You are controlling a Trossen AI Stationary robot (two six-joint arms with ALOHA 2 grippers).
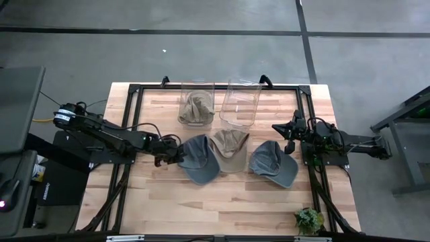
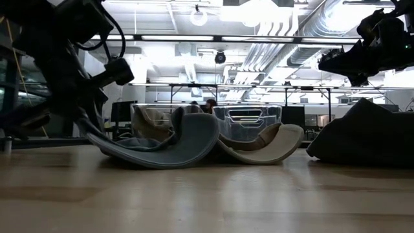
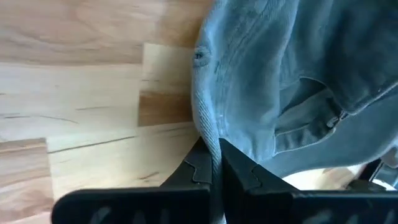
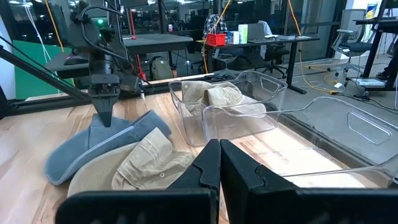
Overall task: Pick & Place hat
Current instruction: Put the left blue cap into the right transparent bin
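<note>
Blue-grey hat (image 1: 199,158) lies upturned mid-tabletop, touching a tan hat (image 1: 230,148); a second grey hat (image 1: 274,163) lies just beside.

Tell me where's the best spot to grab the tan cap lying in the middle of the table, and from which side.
Probably the tan cap is best taken by its upturned rim, pinched from above. It lies open side up between the blue cap, held by the left gripper, and the grey cap, so side approaches look crowded.

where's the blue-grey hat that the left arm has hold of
In the high view the blue-grey hat lies mid-table, left of the tan hat, below the bin holding a hat; the left gripper pinches its left edge.
</note>
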